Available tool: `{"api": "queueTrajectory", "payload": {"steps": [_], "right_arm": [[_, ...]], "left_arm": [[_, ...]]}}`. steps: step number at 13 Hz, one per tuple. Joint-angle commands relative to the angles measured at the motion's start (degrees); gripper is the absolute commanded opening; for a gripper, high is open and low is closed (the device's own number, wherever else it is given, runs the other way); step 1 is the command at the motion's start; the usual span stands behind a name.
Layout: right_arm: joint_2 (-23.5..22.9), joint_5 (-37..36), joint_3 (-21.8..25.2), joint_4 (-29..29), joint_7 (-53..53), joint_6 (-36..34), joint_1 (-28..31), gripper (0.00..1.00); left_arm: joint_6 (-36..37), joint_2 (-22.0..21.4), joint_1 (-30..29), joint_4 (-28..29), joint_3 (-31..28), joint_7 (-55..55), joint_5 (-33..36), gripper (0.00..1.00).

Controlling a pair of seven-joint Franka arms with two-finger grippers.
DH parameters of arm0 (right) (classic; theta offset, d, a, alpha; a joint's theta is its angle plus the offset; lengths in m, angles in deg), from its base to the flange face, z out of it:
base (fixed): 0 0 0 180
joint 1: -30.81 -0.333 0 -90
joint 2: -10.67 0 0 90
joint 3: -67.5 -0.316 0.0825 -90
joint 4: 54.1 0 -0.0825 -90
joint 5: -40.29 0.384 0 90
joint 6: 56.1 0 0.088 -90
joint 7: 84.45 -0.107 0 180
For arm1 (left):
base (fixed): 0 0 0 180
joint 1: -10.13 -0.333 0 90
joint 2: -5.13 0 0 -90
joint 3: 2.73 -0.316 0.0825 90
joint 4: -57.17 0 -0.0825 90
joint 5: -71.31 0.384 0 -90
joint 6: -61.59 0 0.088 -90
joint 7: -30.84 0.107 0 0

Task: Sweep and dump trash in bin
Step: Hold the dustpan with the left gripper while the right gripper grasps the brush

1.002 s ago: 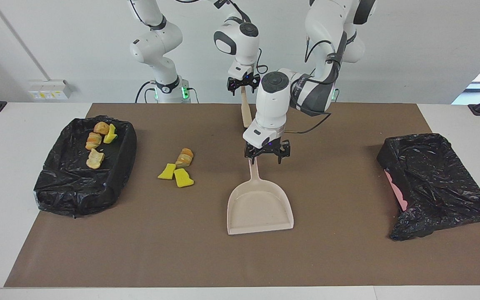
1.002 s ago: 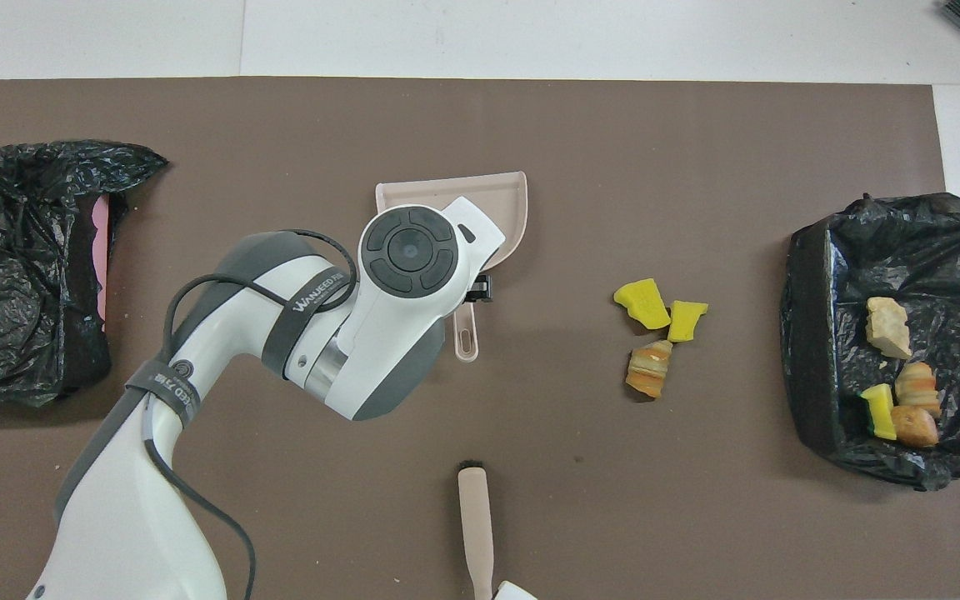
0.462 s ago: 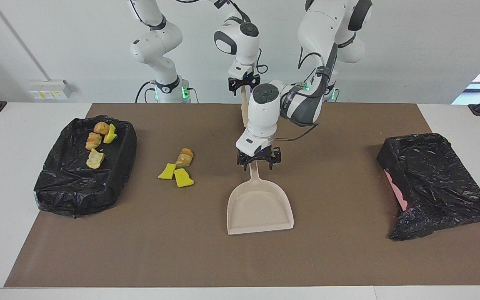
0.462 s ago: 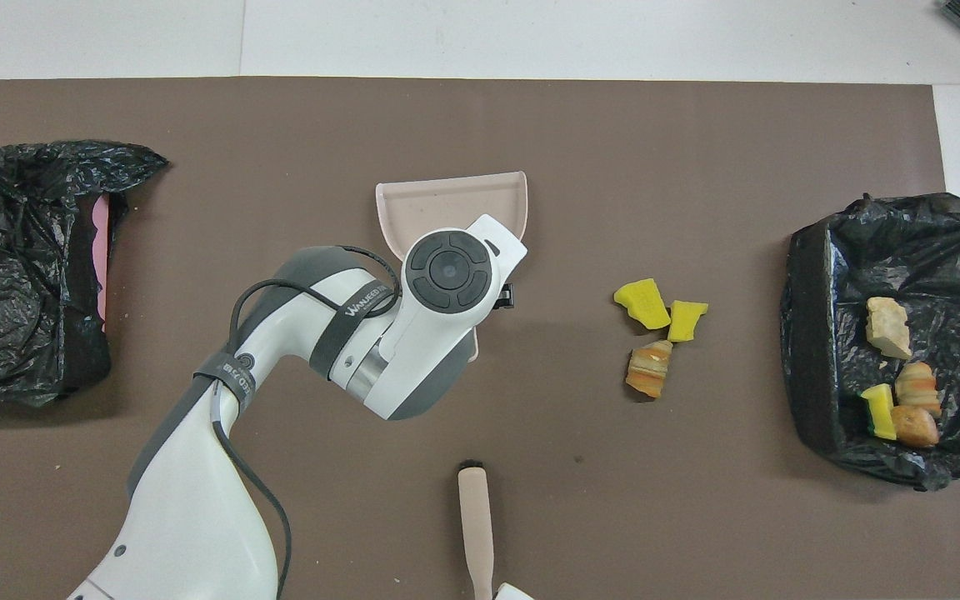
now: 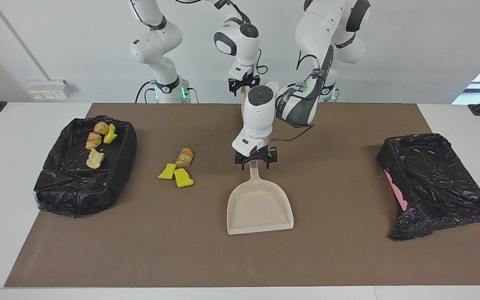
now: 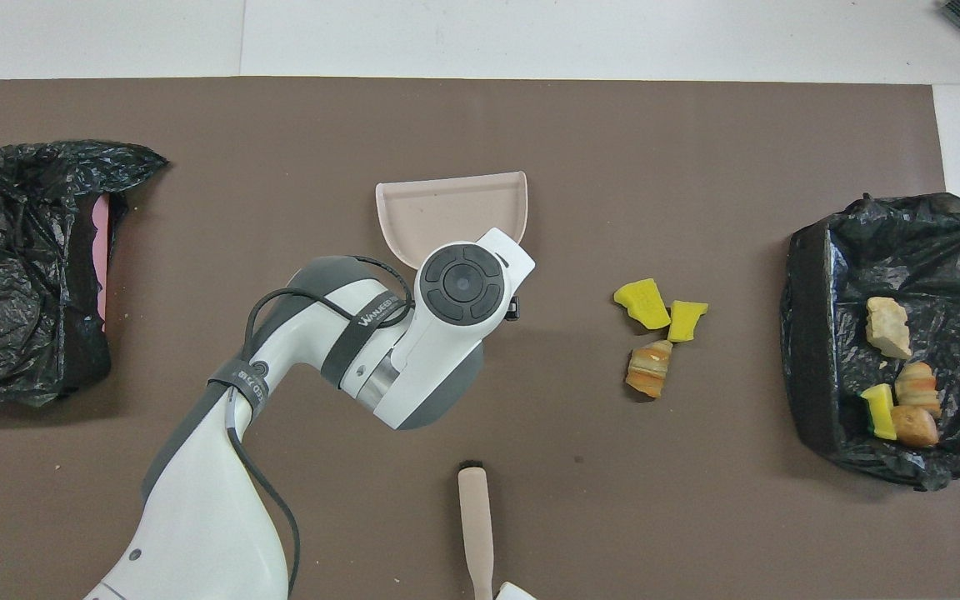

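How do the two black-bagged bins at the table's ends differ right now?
The bin at the right arm's end holds four scraps: tan-orange bread-like pieces and one yellow sponge chunk. The bin at the left arm's end shows none. The first sits level with its bag snug over the rim; the second's bag is crumpled and loose, baring a pink patch on its side. Both are lined in black plastic and stand on the brown mat.
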Motion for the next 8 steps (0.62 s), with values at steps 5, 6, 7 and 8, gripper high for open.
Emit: {"api": "queueTrajectory", "payload": {"steps": [5, 6, 7, 8], "right_arm": [[-0.1, 0.1, 0.5, 1.1, -1.6, 1.2, 0.7, 0.00], [-0.1, -0.1, 0.5, 1.1, -1.5, 1.2, 0.9, 0.00], [-0.1, -0.9, 0.6, 1.1, -1.5, 0.8, 0.9, 0.00], [1.2, -1.6, 0.6, 1.0, -1.7, 0.2, 1.7, 0.00]], "left_arm": [[-0.3, -0.9, -0.2, 0.5, -1.3, -0.4, 1.5, 0.39], [-0.3, -0.9, -0.4, 0.1, -1.5, -0.4, 2.1, 0.39], [-0.2, -0.9, -0.5, 0.0, -1.5, -0.3, 2.2, 0.36], [0.3, -1.2, -0.5, 0.0, -1.6, 0.0, 2.3, 0.24]]}}
